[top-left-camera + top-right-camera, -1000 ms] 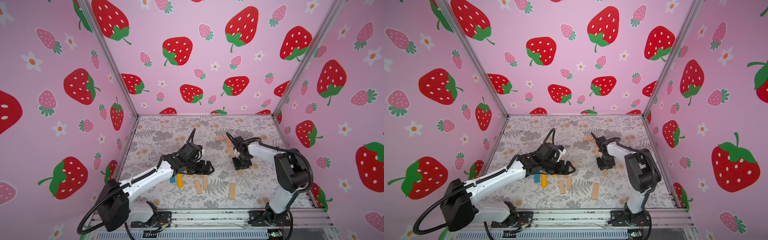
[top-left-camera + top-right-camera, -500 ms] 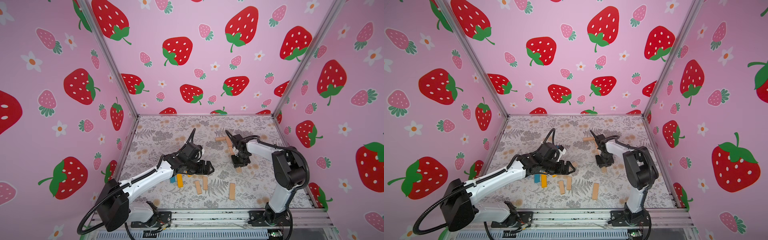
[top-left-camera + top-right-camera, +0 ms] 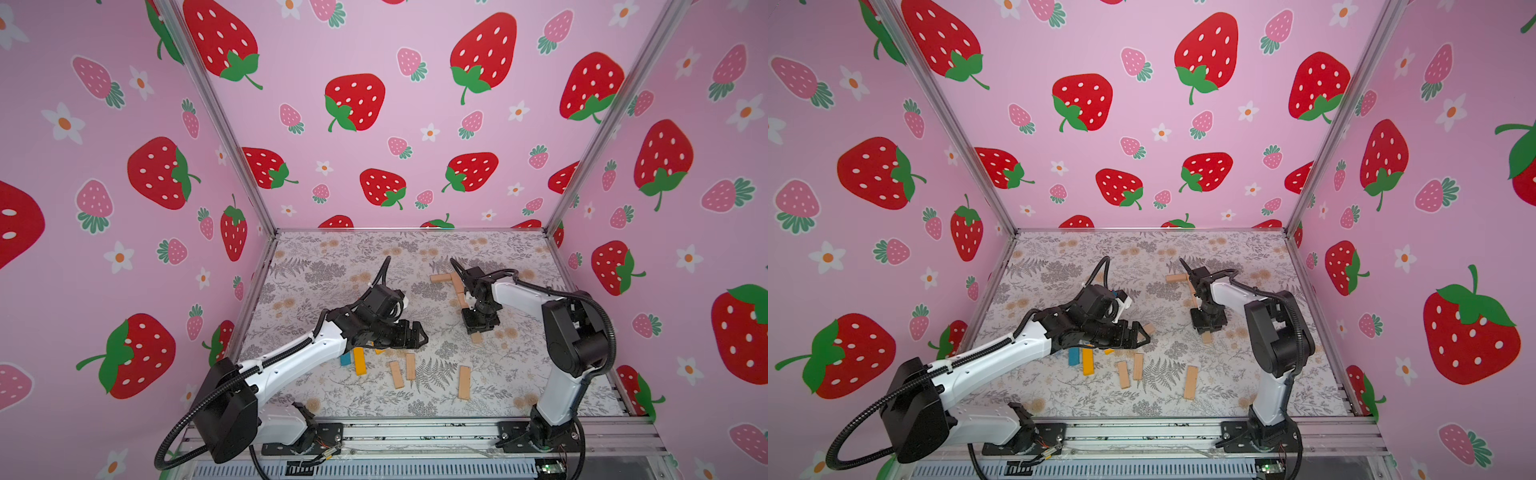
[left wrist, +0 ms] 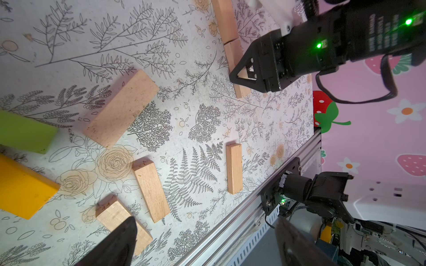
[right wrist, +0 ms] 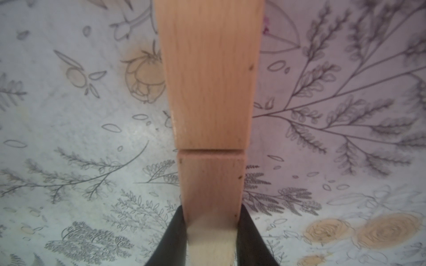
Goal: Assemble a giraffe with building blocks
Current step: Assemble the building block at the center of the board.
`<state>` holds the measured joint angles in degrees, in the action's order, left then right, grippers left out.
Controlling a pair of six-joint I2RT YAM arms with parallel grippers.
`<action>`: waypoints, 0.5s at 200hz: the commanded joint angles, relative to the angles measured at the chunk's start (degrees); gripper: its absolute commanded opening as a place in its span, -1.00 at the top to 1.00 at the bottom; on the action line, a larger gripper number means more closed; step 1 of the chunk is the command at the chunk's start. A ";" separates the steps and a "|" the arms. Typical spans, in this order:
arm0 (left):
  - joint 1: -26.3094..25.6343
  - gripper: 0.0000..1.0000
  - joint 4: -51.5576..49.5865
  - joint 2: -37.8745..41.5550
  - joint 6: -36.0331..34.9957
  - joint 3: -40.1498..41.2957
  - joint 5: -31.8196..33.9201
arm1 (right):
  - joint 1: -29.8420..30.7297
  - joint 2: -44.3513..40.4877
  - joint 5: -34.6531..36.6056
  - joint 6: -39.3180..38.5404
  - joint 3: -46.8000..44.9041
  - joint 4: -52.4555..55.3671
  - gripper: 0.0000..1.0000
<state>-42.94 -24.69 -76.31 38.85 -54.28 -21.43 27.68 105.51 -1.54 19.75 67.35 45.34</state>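
My right gripper (image 5: 211, 230) is shut on the end of a tan block (image 5: 211, 184). That block lies end to end against another tan block (image 5: 208, 69) on the floral mat. In both top views the right gripper (image 3: 478, 328) (image 3: 1207, 326) points down at the near end of a row of tan blocks (image 3: 457, 286). My left gripper (image 3: 419, 334) (image 4: 202, 248) hovers open and empty above loose building blocks: yellow (image 3: 359, 360), blue (image 3: 345, 359), green (image 4: 25, 134) and three tan ones (image 3: 395, 374) (image 3: 410, 365) (image 3: 464, 382).
A tan block (image 3: 440, 277) lies crosswise at the far end of the row. Pink strawberry walls enclose the mat on three sides. An aluminium rail (image 3: 415, 430) with both arm bases runs along the front edge.
The right arm has shifted slightly while holding its tan block. The left arm and the loose blocks have not moved.
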 commanded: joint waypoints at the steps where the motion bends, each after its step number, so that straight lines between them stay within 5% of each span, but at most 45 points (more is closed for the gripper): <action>1: 0.27 -0.90 -1.51 1.15 -0.50 -1.35 0.33 | -0.44 1.45 0.22 0.38 0.68 0.80 0.38; 100: 0.57 -0.90 -1.28 1.19 -0.37 -0.91 0.26 | -0.44 -0.71 -0.13 0.29 1.37 1.98 0.02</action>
<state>-42.74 -24.69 -76.20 38.83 -54.28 -21.43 27.62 105.51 -1.56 19.92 67.44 45.32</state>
